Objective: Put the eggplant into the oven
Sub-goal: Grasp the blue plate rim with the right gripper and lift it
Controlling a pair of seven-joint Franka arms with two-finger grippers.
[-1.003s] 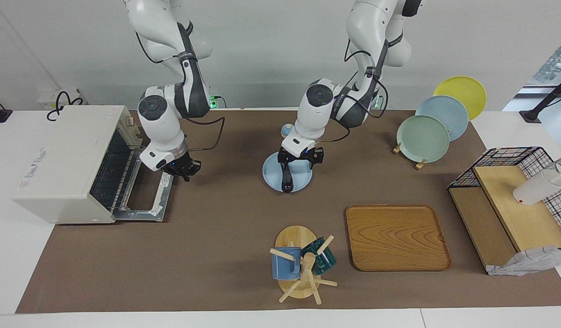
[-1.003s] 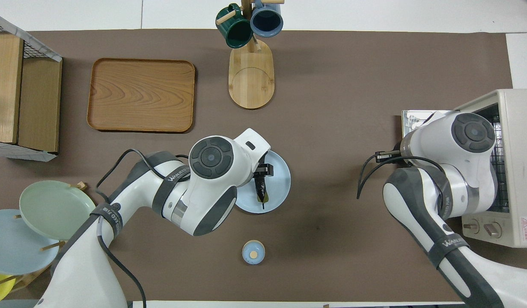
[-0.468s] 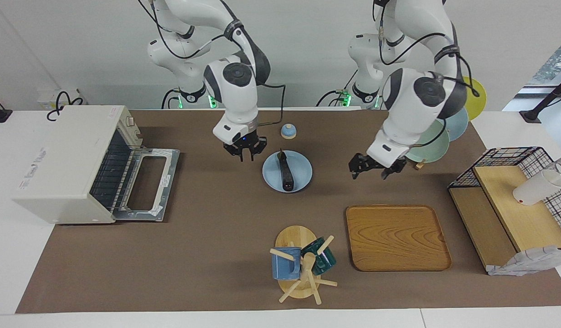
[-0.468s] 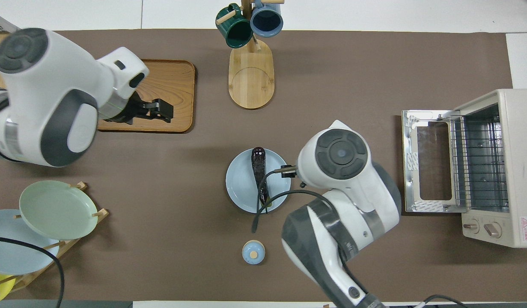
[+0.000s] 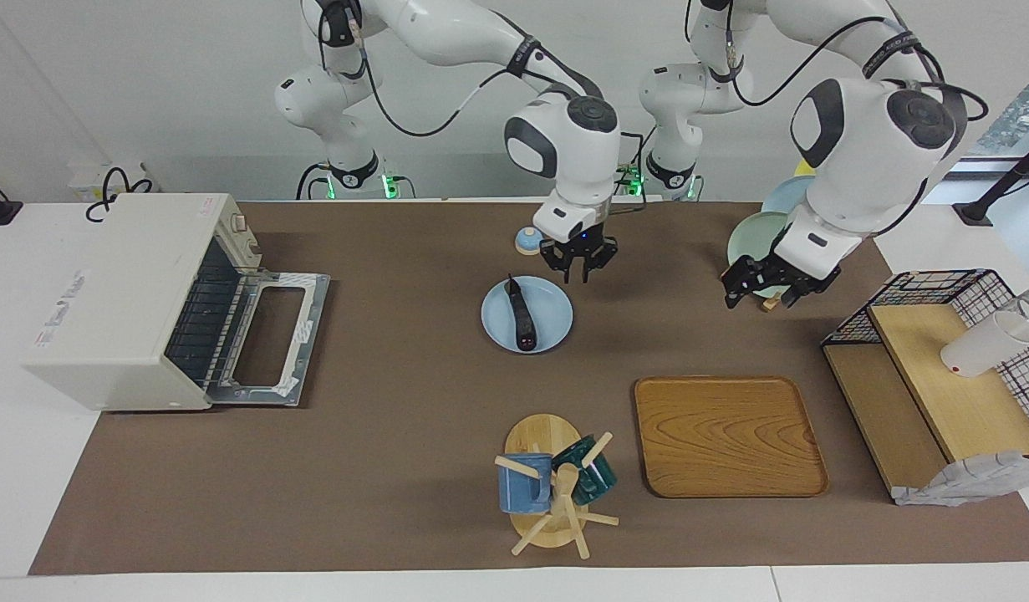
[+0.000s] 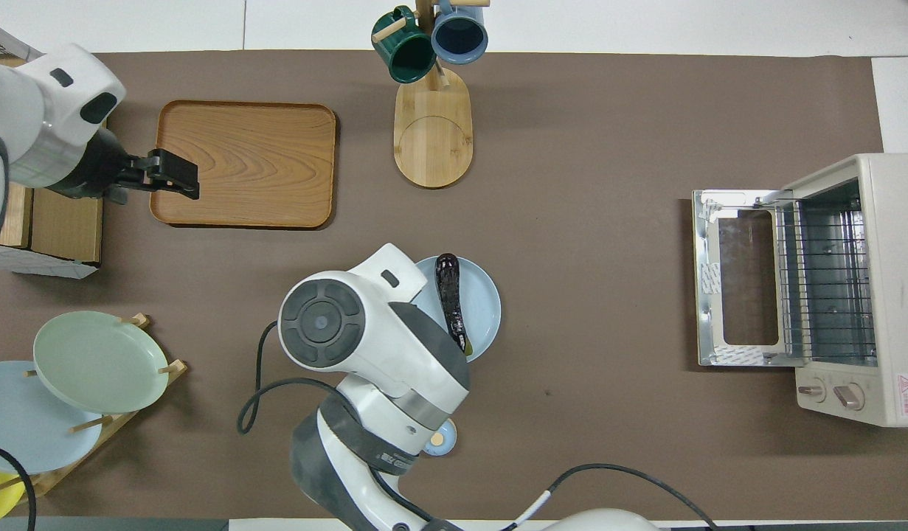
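Note:
The dark eggplant [image 5: 522, 316] lies on a light blue plate [image 5: 554, 324] in the middle of the mat; it also shows in the overhead view [image 6: 449, 295]. The off-white oven [image 5: 117, 293] stands at the right arm's end with its door [image 5: 272, 339] folded down and the wire rack [image 6: 826, 280] showing. My right gripper [image 5: 578, 269] hangs over the plate's rim on the side toward the left arm's end and does not touch the eggplant. In the overhead view its own wrist [image 6: 321, 321] hides it. My left gripper [image 5: 765, 293] is open and empty above the mat beside the plate rack.
A wooden tray [image 5: 727, 435] and a mug tree [image 5: 556, 489] with two mugs lie farther from the robots. A plate rack [image 5: 781, 251] and a wire basket with wooden boards [image 5: 940, 368] stand at the left arm's end. A small blue lidded pot [image 5: 528, 241] sits nearer the robots than the plate.
My right gripper has crossed over the plate from the oven's side to the side toward the left arm's end. My left gripper has drawn back toward the plate rack. The eggplant has stayed on the plate.

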